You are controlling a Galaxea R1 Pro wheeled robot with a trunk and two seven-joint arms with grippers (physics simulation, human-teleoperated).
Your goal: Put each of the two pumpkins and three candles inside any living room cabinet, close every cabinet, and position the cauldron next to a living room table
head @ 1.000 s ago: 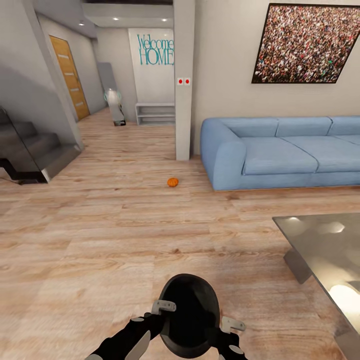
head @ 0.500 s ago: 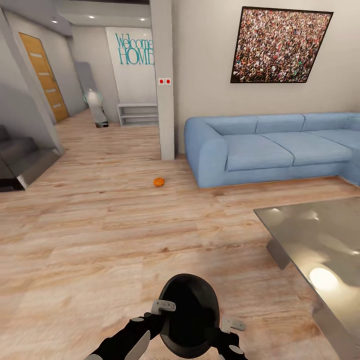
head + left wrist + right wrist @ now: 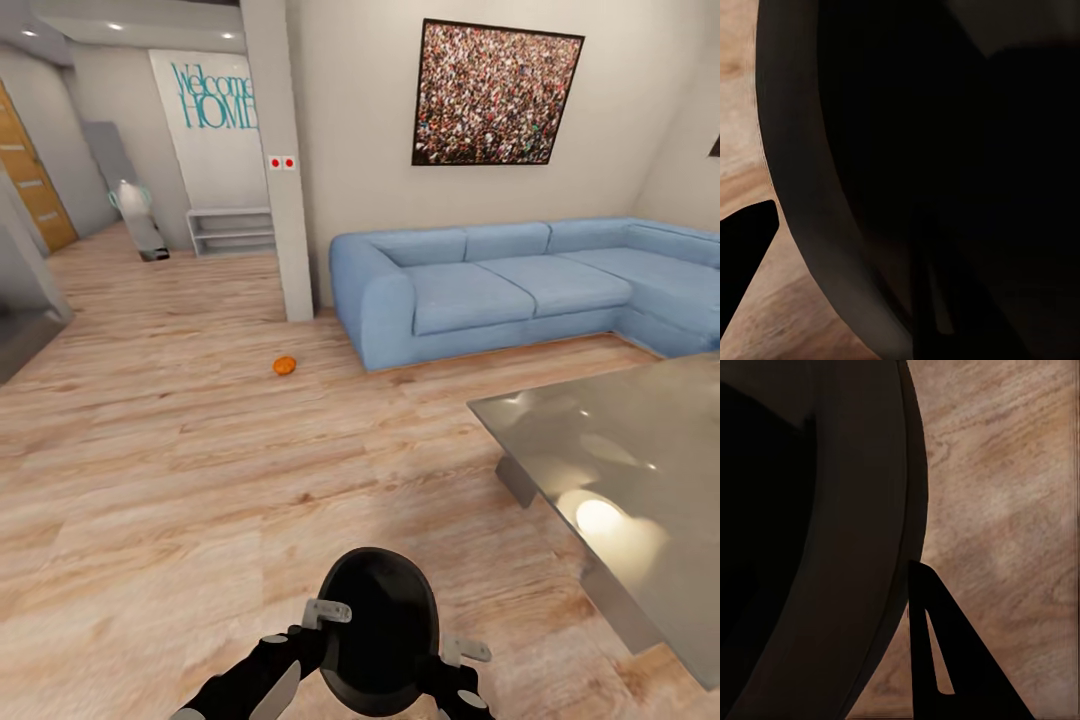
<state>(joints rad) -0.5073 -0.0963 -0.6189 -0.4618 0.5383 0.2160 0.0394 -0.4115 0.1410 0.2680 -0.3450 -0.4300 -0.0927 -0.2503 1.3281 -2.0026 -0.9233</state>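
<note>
I hold the black cauldron (image 3: 380,625) low in front of my trunk, above the wooden floor. My left gripper (image 3: 325,612) is shut on its rim on one side, and my right gripper (image 3: 466,651) is shut on the opposite rim. In the left wrist view the cauldron wall (image 3: 802,150) passes between the two dark fingers (image 3: 746,240). In the right wrist view one finger (image 3: 937,660) lies outside the cauldron wall (image 3: 862,547). One orange pumpkin (image 3: 285,366) sits on the floor ahead, left of the sofa. The glossy grey table (image 3: 640,470) stands to my right.
A blue corner sofa (image 3: 480,285) runs along the far wall under a framed picture (image 3: 495,95). A white pillar (image 3: 280,160) stands left of it, with a low shelf (image 3: 235,230) and a hallway behind. Open wooden floor (image 3: 180,480) lies ahead and to the left.
The camera has turned right, so the pumpkin, pillar and sofa have shifted left and more of the table and sofa corner shows. Both grippers still hold the cauldron the same way.
</note>
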